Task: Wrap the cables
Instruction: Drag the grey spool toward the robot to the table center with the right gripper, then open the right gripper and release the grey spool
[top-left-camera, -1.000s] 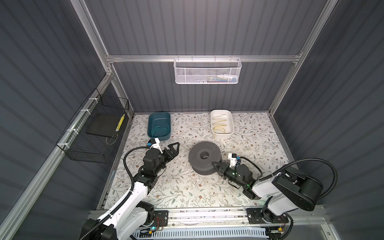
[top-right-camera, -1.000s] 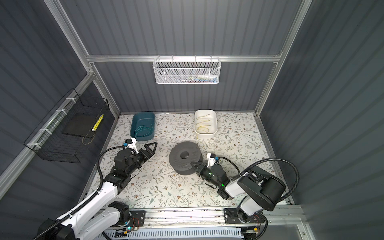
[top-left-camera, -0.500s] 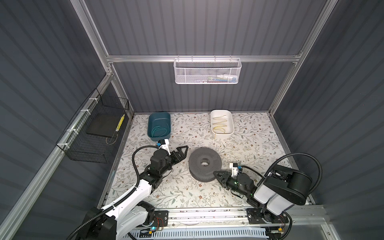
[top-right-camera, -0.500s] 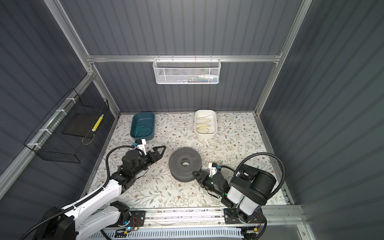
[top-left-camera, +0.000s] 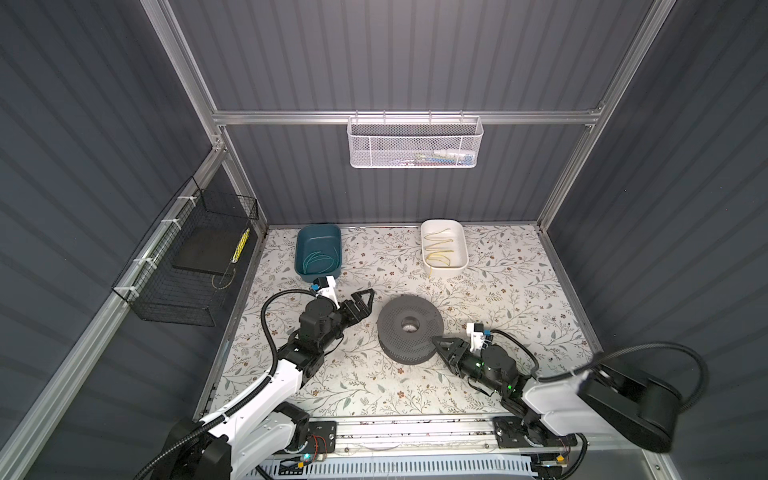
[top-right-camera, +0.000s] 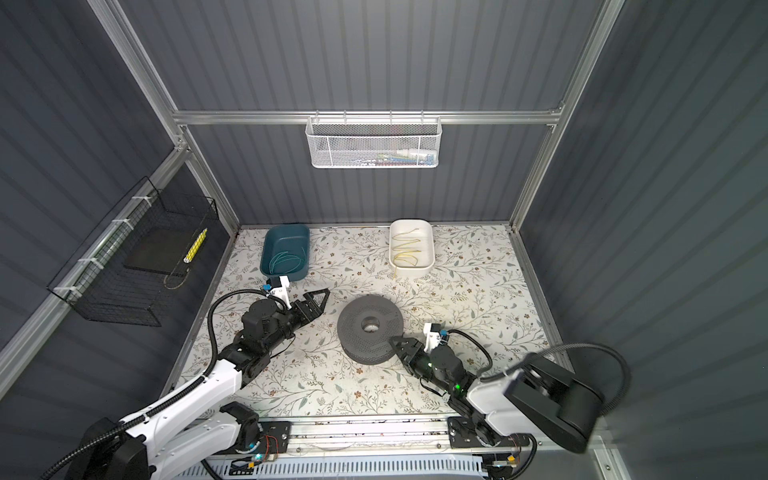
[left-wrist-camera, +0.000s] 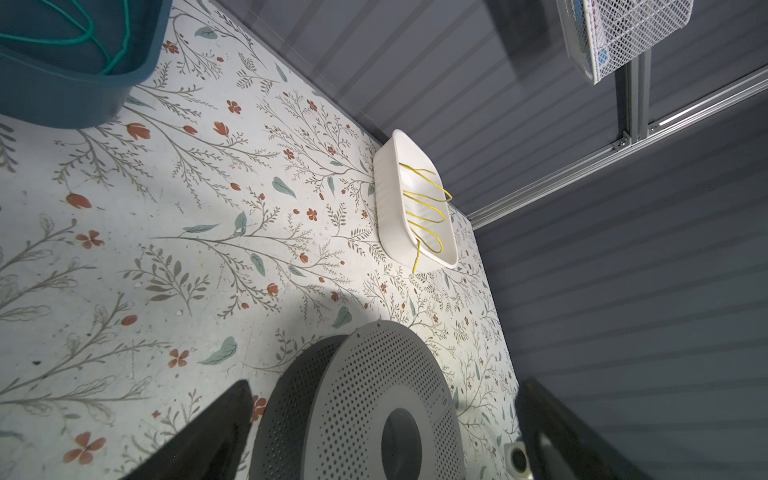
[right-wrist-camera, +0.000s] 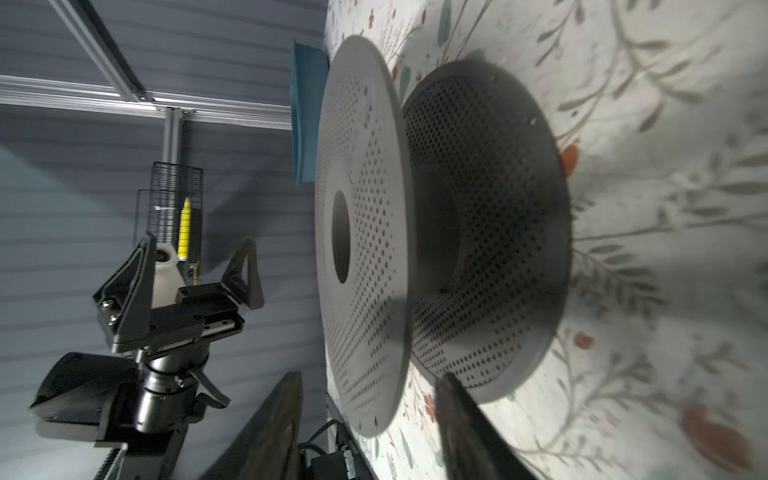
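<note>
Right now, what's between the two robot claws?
The grey spool lies between the left gripper and the right gripper, shown in both top views.

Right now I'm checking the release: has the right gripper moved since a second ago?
Yes. The right gripper has drawn back toward the front rail, away from the white tray; its jaws stand open.

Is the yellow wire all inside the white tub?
Almost. The yellow wire lies in loose loops in the white tub, but one end droops out over its rim.
</note>
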